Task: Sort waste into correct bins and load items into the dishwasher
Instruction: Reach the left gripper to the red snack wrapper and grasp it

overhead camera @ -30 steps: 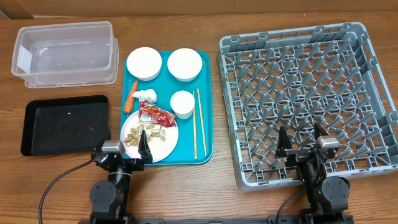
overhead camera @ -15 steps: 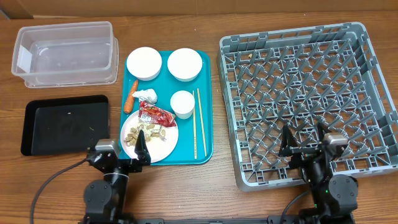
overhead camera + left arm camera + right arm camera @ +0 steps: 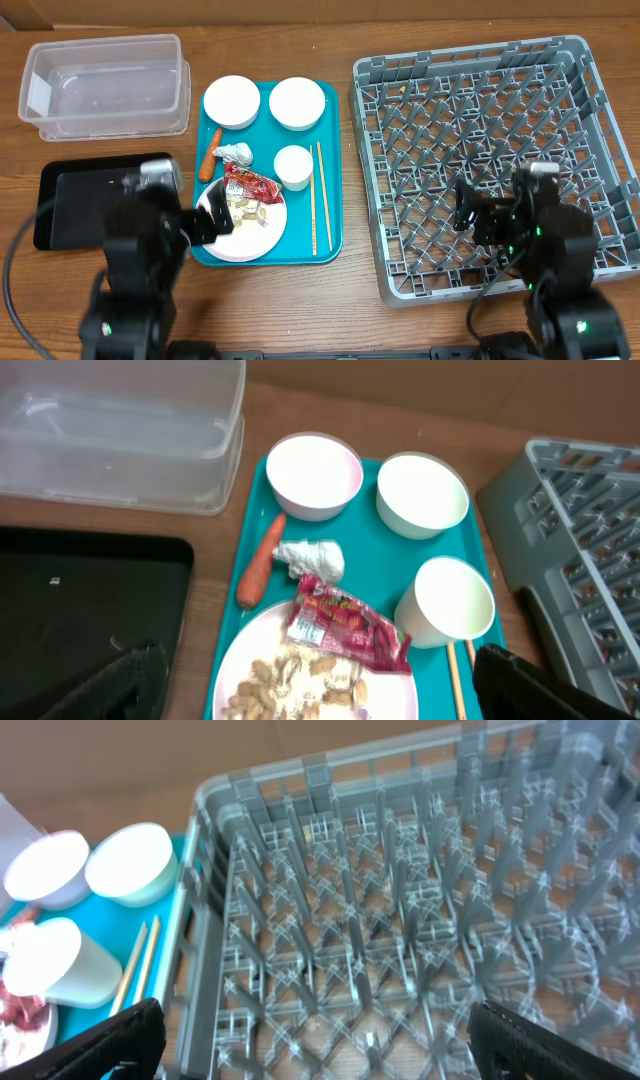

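two grippers: left gripper [image 3: 318,660] spread wide above plate [image 3: 262,242]; right gripper [image 3: 315,1015] spread above grey rack [image 3: 400,920]
plate: holds shells [image 3: 290,685], red wrapper [image 3: 345,628]; on teal tray [image 3: 372,560]
carrot [image 3: 257,565]: beside silver-white wrapper [image 3: 312,558], possibly touching
bowls [image 3: 314,472]: tray's far end
clear tub [image 3: 120,430]: far left

I'm working at what is looking like a robotics lab bench staged as a kitchen clean-up, not a real kitchen: the left arm [image 3: 135,270] and right arm [image 3: 555,270] are standing at the edge of a bare wooden table [image 3: 345,300], a rack [image 3: 480,130] is sitting straight on the wood, a tray [image 3: 333,180] of used dishes is lying beside it, and plain cardboard [image 3: 150,760] is backing the scene.
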`<state>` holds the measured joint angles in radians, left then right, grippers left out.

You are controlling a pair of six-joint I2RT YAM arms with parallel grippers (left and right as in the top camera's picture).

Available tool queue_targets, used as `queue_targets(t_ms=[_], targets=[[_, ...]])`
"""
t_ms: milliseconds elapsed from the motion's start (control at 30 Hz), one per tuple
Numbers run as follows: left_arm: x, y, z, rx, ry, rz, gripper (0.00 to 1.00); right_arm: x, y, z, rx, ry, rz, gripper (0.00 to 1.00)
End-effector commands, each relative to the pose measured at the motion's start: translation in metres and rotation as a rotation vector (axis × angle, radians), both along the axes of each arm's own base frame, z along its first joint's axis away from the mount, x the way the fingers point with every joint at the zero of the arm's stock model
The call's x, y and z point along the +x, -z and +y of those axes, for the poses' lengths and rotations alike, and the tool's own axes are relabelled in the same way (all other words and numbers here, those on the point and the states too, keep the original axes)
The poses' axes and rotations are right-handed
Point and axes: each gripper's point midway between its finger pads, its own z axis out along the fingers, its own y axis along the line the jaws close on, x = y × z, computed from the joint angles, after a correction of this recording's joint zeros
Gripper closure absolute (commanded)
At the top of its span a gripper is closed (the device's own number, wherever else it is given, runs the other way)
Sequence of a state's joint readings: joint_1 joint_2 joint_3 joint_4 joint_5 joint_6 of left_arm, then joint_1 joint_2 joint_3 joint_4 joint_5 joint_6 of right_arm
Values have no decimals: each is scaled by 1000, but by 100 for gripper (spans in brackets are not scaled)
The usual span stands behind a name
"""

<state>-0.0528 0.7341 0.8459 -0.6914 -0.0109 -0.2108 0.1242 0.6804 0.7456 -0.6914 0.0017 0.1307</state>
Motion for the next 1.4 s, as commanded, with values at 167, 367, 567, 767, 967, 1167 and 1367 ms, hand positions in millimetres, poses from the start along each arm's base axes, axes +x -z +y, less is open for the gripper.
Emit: queue_targets(t_ms=[167, 367, 567, 767, 967, 1167, 1367], targets=[[24, -21, -17, -52, 63, 185, 0, 15, 2, 5, -10, -15, 223, 0], [42, 8, -20, -104, 22, 289, 0, 17, 12, 7, -14, -18, 287, 0], [62, 53, -21, -255, -147, 443, 0, 17, 12, 7, -13, -18, 286, 0], [73, 102, -36, -402, -241, 614, 0, 17, 13, 7, -14, -18, 290, 0], [85, 143, -45, -470, -290, 720, 0, 17, 13, 7, -14, -18, 290, 0], [95, 173, -46, -462, -302, 764, 18, 16, 13, 7, -14, -18, 293, 0], [100, 193, -50, -452, -299, 789, 37, 16, 14, 7, -14, -18, 294, 0]])
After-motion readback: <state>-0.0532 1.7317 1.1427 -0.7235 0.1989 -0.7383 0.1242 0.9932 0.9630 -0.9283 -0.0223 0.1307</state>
